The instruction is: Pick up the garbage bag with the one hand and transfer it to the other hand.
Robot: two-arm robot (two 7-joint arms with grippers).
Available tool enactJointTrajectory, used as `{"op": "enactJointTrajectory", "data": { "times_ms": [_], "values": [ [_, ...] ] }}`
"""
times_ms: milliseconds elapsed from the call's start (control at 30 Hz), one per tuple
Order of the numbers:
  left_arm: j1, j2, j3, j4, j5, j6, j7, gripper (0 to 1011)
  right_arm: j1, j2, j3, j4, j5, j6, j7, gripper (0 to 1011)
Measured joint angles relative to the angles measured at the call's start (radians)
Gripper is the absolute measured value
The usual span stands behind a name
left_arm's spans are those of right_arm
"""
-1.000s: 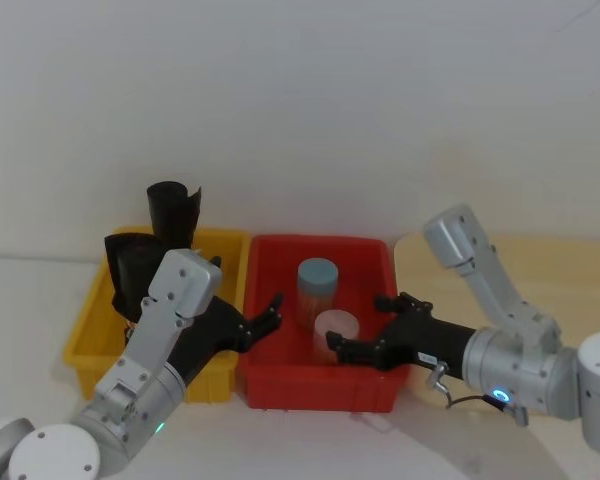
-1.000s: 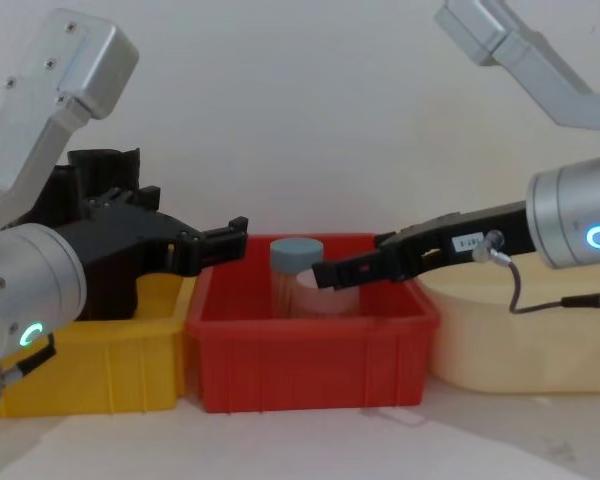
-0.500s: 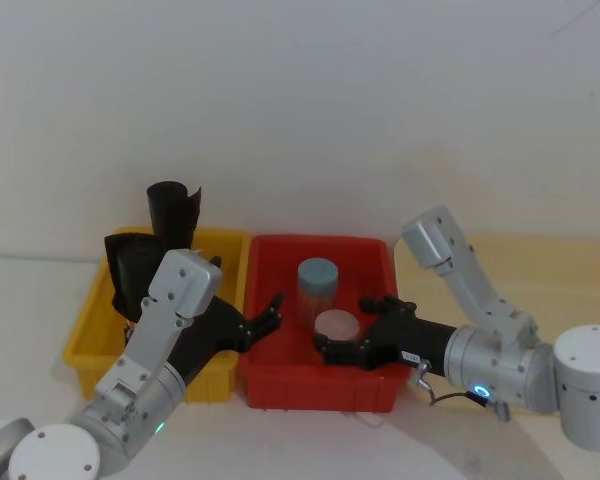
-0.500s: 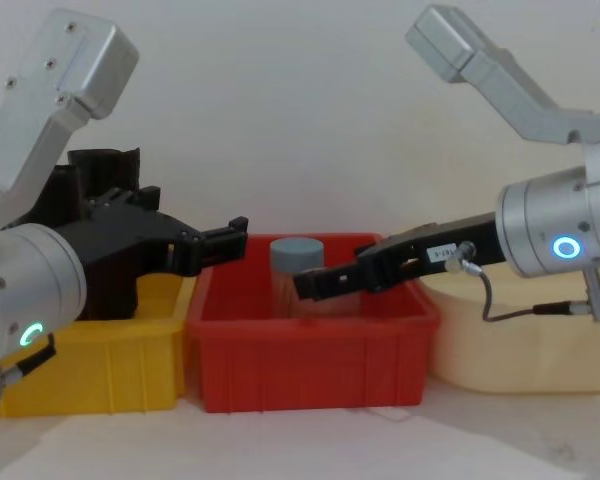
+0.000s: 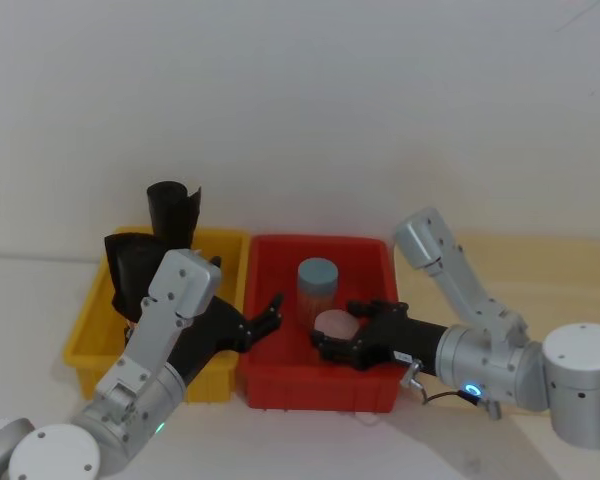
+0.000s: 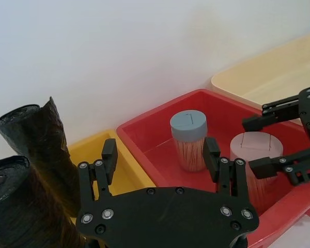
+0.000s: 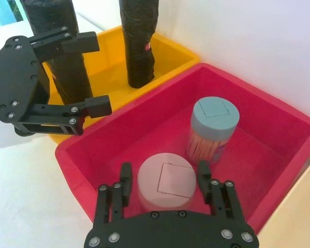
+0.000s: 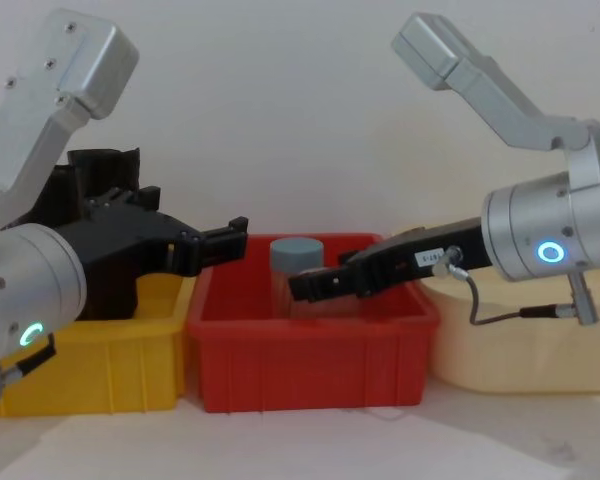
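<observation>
Well, both wide open, empty: garbage bag [image 7: 137, 57] sits left of left gripper [image 5: 272, 308], right gripper [image 7: 164, 169] straddles pink jar [image 7: 163, 182].

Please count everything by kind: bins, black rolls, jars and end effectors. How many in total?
Bins: 3 (yellow bin, red bin, cream bin)
Black rolls: 2 (garbage bag, other black roll)
Jars: 2 (blue-grey-lidded jar, pink-lidded jar)
End effectors: 2 (left end effector, right end effector)
Total: 9
</observation>
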Motion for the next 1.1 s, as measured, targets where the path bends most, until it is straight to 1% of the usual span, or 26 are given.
{"op": "enactJointTrajectory", "data": {
  "times_ms": [133,167,200,700,967,1100],
  "values": [
    [0.000,0.000,0.000,0.000,0.000,0.000,0.000,1001,0.003,-0.002,-0.002,0.005,0.000,-0.003,0.000,695],
    [0.000,0.000,0.000,0.000,0.000,0.000,0.000,1001,0.003,-0.002,-0.003,0.006,0.000,-0.003,0.001,653],
    [0.000,0.000,0.000,0.000,0.000,0.000,0.000,1001,0.004,-0.002,-0.003,0.006,0.000,-0.003,0.001,645],
    [0.000,0.000,0.000,0.000,0.000,0.000,0.000,1001,0.006,-0.002,-0.005,0.008,0.001,-0.011,-0.001,645],
    [0.000,0.000,0.000,0.000,0.000,0.000,0.000,1001,0.001,0.009,0.022,-0.025,0.000,-0.032,-0.028,645],
    [0.000,0.000,0.000,0.000,0.000,0.000,0.000,1001,-0.003,0.021,0.047,-0.056,-0.004,-0.046,-0.050,645]
  ]
}}
